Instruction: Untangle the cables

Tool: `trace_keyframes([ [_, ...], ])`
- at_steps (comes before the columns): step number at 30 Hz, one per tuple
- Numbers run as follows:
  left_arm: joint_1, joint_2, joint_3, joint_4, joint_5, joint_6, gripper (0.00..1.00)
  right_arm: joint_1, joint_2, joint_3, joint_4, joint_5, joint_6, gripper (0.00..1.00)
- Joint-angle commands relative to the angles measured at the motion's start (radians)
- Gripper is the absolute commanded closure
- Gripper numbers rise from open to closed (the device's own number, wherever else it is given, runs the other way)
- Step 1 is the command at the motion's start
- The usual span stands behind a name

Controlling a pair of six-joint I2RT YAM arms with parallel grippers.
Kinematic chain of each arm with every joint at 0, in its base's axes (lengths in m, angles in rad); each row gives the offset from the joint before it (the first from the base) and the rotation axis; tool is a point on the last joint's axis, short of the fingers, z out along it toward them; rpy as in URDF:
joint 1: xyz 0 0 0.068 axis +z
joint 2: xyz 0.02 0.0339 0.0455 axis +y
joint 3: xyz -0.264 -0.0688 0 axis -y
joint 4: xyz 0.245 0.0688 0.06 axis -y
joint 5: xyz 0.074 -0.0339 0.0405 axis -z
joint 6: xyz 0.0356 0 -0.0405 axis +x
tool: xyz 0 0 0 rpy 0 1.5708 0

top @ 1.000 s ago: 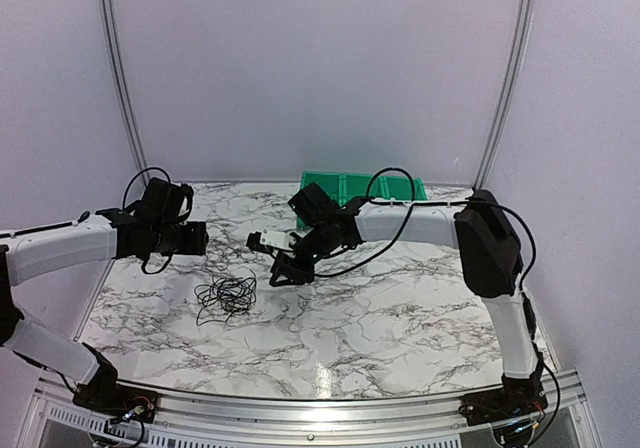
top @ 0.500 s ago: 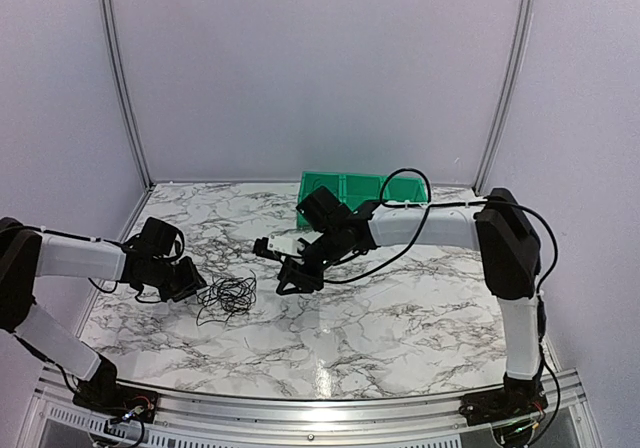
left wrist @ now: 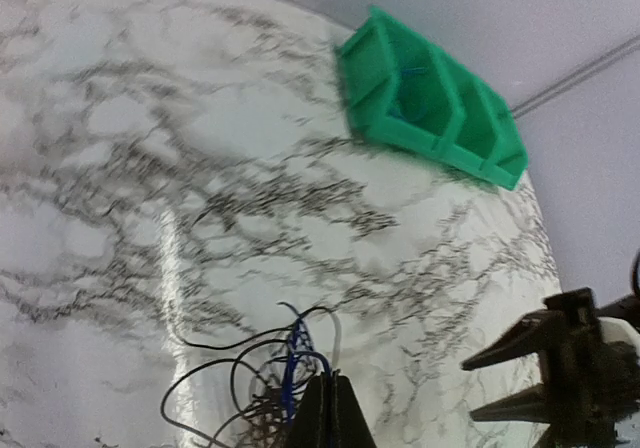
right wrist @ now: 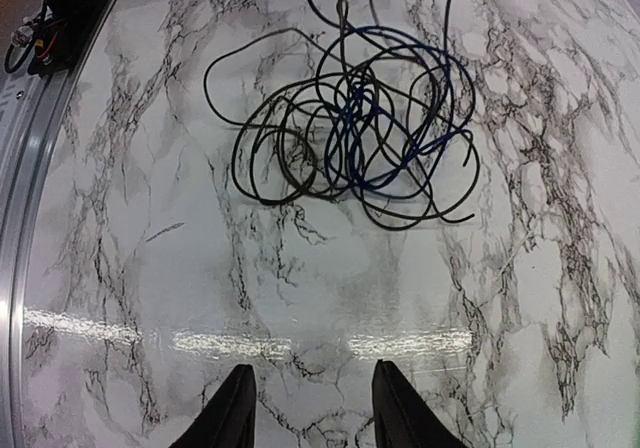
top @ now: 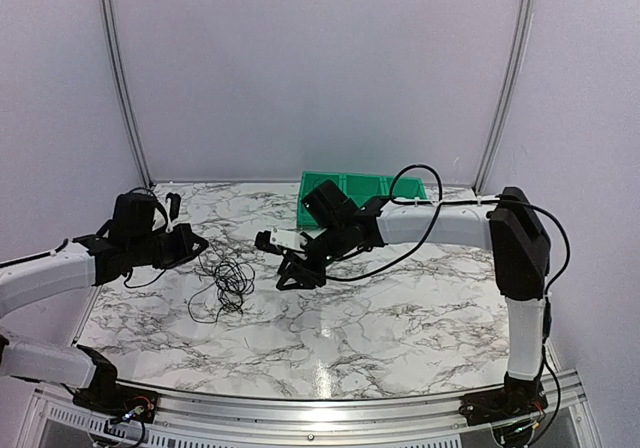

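Observation:
The cables [top: 228, 280] are a small tangle of thin black and dark-blue wires on the marble table [top: 400, 318], left of centre. My left gripper [top: 198, 241] hangs just above the tangle's left side, shut on a blue strand, and a few strands rise to it. In the left wrist view its jaws [left wrist: 333, 393] are pressed together with the cables [left wrist: 255, 368] trailing from the tip. My right gripper [top: 288, 276] stands open to the right of the tangle, touching nothing. In the right wrist view the cables [right wrist: 350, 128] lie well ahead of its fingers [right wrist: 312, 408].
A green bin [top: 350, 188] with compartments sits at the back of the table, behind the right arm; it also appears as the bin [left wrist: 430, 103] in the left wrist view. A metal rail [top: 300, 408] runs along the near edge.
My left gripper dropped onto the tangle's left side, shut on a strand, then rose and pulled back, stretching the cables upward. My right gripper opened a little and barely moved.

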Motion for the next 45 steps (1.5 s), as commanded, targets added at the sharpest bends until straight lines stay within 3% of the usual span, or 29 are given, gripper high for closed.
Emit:
trace_keyframes([
  [1,-0.084,-0.117,0.153,-0.078,0.042,0.283,1.00,-0.015,-0.040,0.099,-0.006,0.016,0.018,0.57],
  [4,-0.113,-0.126,0.232,-0.179,0.043,0.372,1.00,-0.022,-0.070,0.180,-0.024,0.055,0.023,0.48],
  [10,-0.149,-0.144,0.273,-0.199,0.086,0.431,1.00,-0.021,-0.091,0.296,-0.008,0.073,0.040,0.37],
  [18,-0.179,-0.172,0.244,-0.196,0.118,0.426,1.00,-0.002,-0.013,0.354,-0.032,-0.095,0.090,0.33],
  [30,-0.204,-0.191,0.263,-0.188,0.134,0.416,1.00,0.009,0.093,0.371,0.020,-0.220,0.152,0.32],
  [32,-0.204,-0.190,0.259,-0.186,0.127,0.419,1.00,0.008,0.118,0.400,0.028,-0.227,0.167,0.36],
  [34,-0.204,-0.187,0.255,-0.181,0.116,0.423,1.00,0.008,0.138,0.426,0.025,-0.235,0.182,0.46],
  [37,-0.204,-0.185,0.244,-0.163,0.101,0.428,1.00,0.007,0.142,0.436,0.037,-0.250,0.204,0.86],
  [39,-0.204,-0.182,0.233,-0.148,0.086,0.432,1.00,0.006,0.135,0.432,0.046,-0.240,0.214,1.00],
  [42,-0.204,-0.170,0.216,-0.120,0.070,0.437,1.00,-0.006,0.119,0.420,0.058,-0.239,0.232,1.00],
  [45,-0.204,-0.161,0.180,-0.079,0.022,0.430,0.73,-0.021,0.098,0.407,0.080,-0.244,0.266,1.00],
])
